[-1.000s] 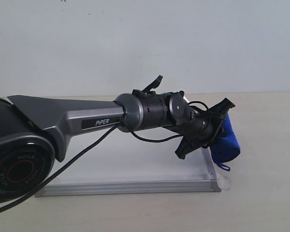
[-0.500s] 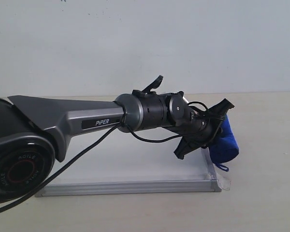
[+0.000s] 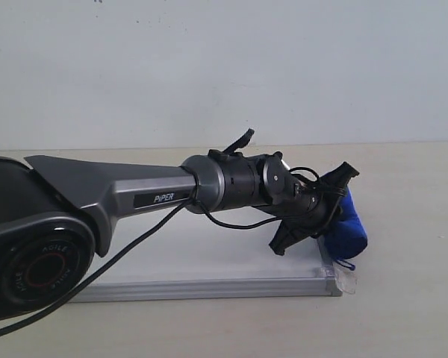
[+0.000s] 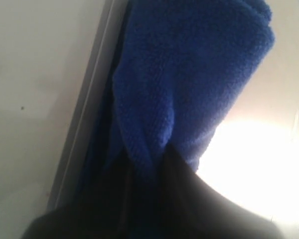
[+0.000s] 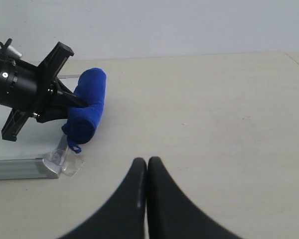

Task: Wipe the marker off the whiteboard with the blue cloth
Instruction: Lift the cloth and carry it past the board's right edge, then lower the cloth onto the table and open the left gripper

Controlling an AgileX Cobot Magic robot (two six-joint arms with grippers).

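Lengthwise along whiteboard (image 3: 209, 257) edge: blue cloth (image 3: 347, 227)

The blue cloth (image 3: 346, 227) is deep royal blue all over, with a fine looped nap in the left wrist view and a small dark loop (image 3: 346, 262) at its lower end. The whiteboard (image 3: 231, 257) is plain white inside a silver-grey frame. The left gripper (image 3: 330, 218) is matt black. Its arm (image 3: 112, 186) is dark grey, with white lettering on a black strip and a red ring at lower left. The right gripper (image 5: 147, 167) is black. The table (image 3: 411, 298) is pale beige and the wall (image 3: 209, 67) plain pale grey.
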